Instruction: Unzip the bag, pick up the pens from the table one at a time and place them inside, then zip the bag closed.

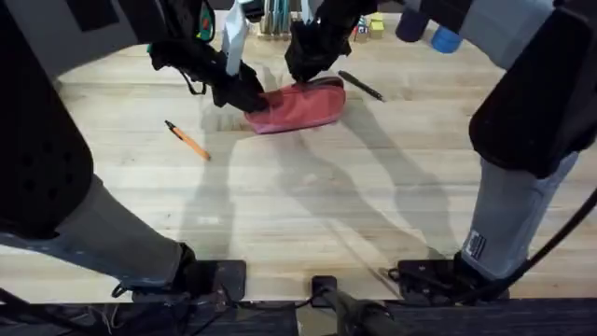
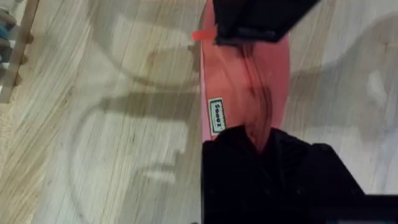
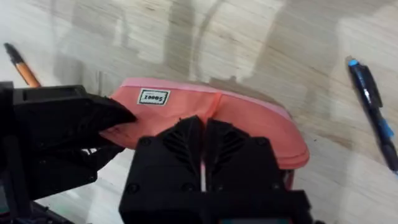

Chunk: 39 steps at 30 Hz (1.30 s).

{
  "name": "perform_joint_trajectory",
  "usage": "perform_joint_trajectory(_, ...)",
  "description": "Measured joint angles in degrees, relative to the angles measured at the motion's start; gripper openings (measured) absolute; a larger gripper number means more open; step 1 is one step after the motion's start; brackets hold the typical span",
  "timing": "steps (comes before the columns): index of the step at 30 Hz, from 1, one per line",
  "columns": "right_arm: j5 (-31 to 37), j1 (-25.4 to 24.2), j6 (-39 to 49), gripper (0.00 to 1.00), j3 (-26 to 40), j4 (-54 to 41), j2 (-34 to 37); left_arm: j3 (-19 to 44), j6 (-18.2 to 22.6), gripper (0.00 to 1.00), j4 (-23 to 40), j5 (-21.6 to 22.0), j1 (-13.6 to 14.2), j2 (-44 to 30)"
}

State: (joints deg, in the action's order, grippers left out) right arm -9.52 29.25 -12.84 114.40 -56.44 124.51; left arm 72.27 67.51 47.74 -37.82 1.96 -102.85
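Observation:
The salmon-pink bag [image 1: 303, 107] lies on the table [image 1: 308, 205] at the far middle, its white label [image 3: 153, 97] on the side. My left gripper [image 1: 244, 96] is shut on the bag's left end [image 2: 242, 93]. My right gripper [image 1: 308, 67] is shut along the bag's top, on the zipper line [image 3: 204, 134]. A small red tab [image 2: 202, 35] sticks out beside the right gripper. The orange pen [image 1: 187, 141] lies left of the bag, apart from it. The black pen [image 1: 361, 86] lies just right of the bag.
A wooden holder with upright teal pens [image 1: 275, 19] stands behind the bag at the table's far edge. Small coloured blocks [image 1: 371, 26] and a blue object [image 1: 446, 39] sit at the back right. Bare tabletop stretches in front of the bag.

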Motion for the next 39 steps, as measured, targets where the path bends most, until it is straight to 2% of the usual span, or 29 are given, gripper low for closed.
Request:
perform_joint_trajectory(4,-0.15,-0.03,-0.02,0.031,0.01,0.06,0.00,0.00,0.00,0.042,-0.02,0.00,0.00,0.00)
perform_joint_trajectory(39,-0.61,-0.02,0.02,0.032,0.01,-0.20,-0.02,0.00,0.00,0.042,0.01,0.00,0.00,0.00)
